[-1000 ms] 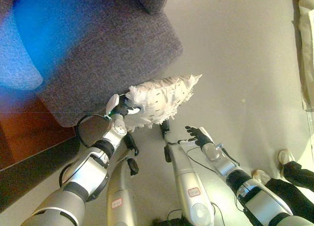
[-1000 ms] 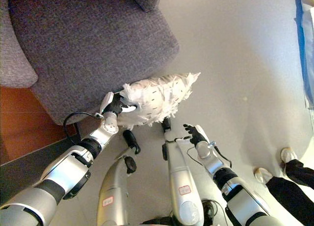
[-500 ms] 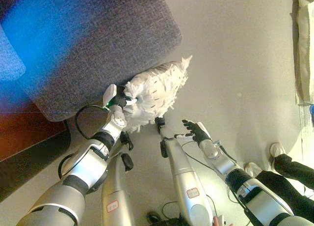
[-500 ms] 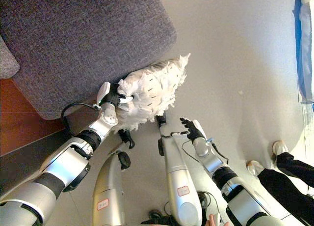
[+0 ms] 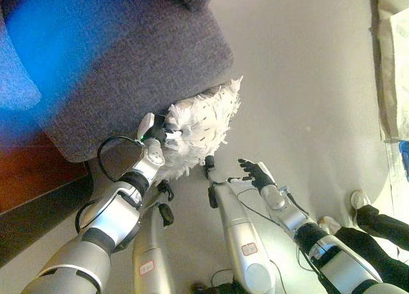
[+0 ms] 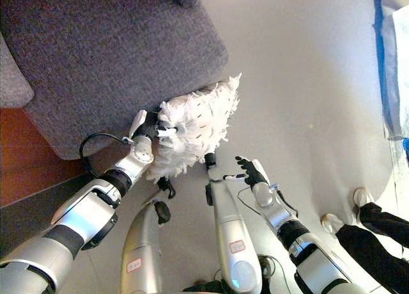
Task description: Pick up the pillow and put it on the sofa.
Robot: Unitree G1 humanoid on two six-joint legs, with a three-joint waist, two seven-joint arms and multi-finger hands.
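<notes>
At the front edge of the sofa [image 6: 121, 57], a white, shaggy pillow [image 6: 195, 131] flecked with small dark marks hangs off the floor, its far corner fanning out in a tufted fringe and its upper end overlapping the corner of the dark grey seat cushion. The left hand [image 6: 152, 129] has its fingers curled into the pillow's near end (white tips show against the fluff), gripping it beside the seat's front face. The right hand [image 6: 250, 173] hovers apart over the pale floor [image 6: 300, 83], holding nothing, fingers loosely spread. The right eye view shows the seat's woven grey fabric plainly and a reddish-brown wooden panel beside it. At lower right, a person's shoes [image 5: 356, 200] and dark trouser legs stand on the floor.
</notes>
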